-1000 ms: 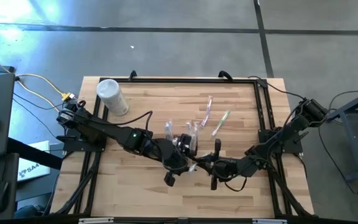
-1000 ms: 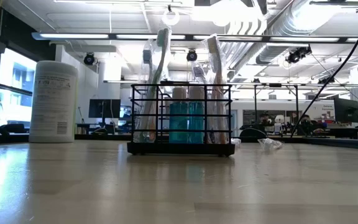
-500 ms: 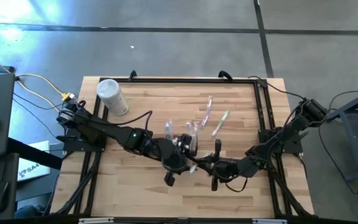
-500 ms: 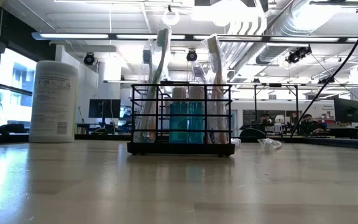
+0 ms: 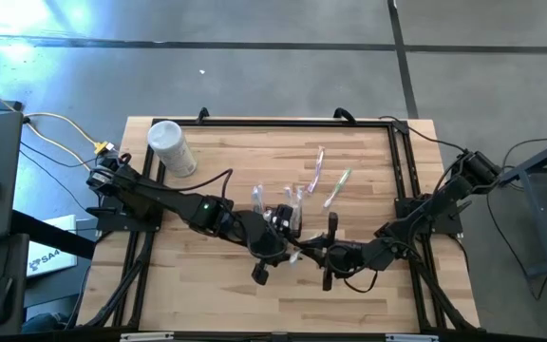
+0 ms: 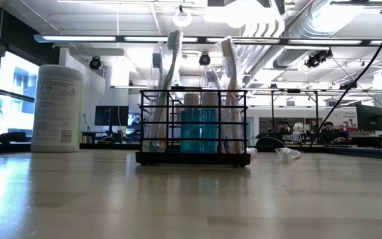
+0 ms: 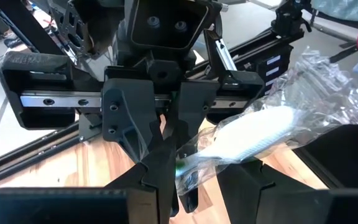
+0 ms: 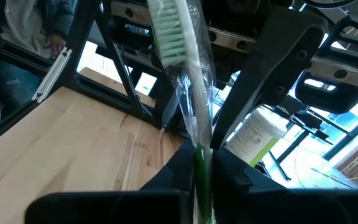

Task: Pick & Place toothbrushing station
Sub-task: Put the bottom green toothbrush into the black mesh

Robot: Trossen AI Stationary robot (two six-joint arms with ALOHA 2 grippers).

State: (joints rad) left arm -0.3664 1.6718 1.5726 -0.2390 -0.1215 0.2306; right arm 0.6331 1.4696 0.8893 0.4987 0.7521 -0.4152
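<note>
Operator: Report the position of the toothbrushing station (image 6: 194, 126) and the reason for that position.

Technician: The black wire caddy stands upright near the middle of the bench (image 5: 207, 275). It already holds wrapped brushes and a teal item. The upright stance keeps its open top free for loading from above. The white canister (image 5: 171, 147) stands well apart, near the far left corner.

Operator: State the condition of both jaws.

Technician: The right gripper (image 8: 199, 163) is clenched on a wrapped toothbrush (image 8: 182, 74) with green bristles, gripped low on the handle, head pointing away from the wrist. The left gripper (image 7: 166, 180) is closing onto the clear wrapper of the same brush, judging by the wrist view. Both grippers meet just in front of the caddy in the high view.

Operator: Why bring two grippers to one brush?

Technician: Probable purpose: a handover or re-orientation, so the brush can enter the caddy handle first. This is an estimate.

Operator: Other items?

Technician: Two more wrapped brushes (image 5: 326, 180) lie on the bench beyond the caddy, not yet loaded.

Operator: Legible markings?

Technician: The canister label carries printed text, too small to read. No brand can be read on the brush or wrapper.
</note>
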